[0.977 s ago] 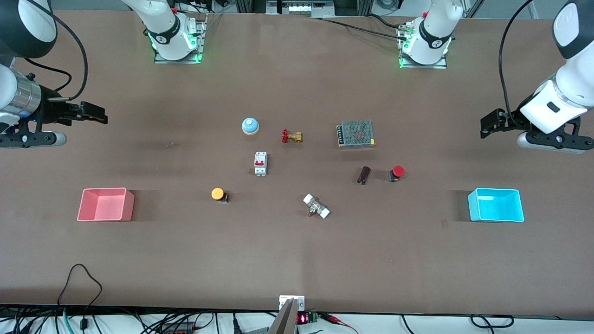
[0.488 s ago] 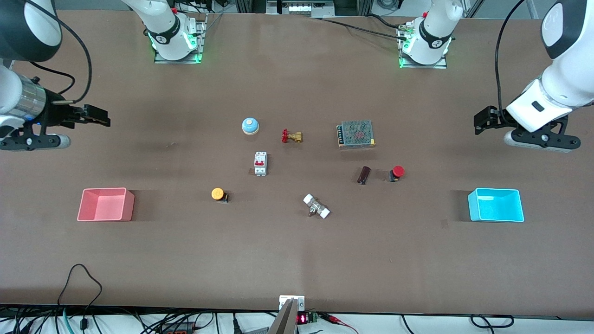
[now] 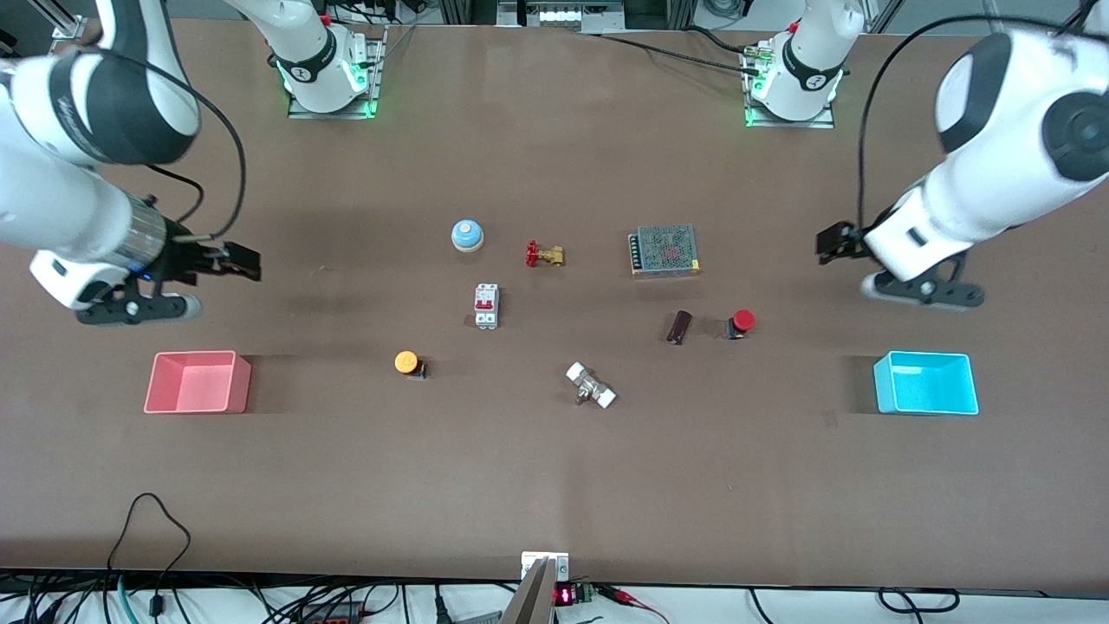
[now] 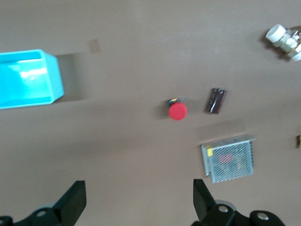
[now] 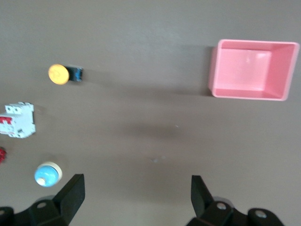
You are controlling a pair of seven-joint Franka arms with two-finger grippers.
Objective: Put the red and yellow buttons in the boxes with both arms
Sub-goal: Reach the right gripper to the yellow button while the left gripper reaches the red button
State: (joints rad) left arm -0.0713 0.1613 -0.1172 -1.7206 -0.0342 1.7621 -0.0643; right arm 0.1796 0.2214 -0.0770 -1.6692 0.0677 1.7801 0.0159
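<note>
In the left wrist view, the blue box (image 4: 28, 77) is cut off at the left edge and the white fitting (image 4: 283, 40) at the upper right edge. A small brass piece (image 4: 299, 140) at the right edge is perhaps the valve, too little showing to tell. In the right wrist view, a red scrap (image 5: 2, 154) sits clipped at the left edge. Both tools show only their fingers, the left tool (image 4: 139, 203) and right tool (image 5: 137, 198) cropped along the bottom.
</note>
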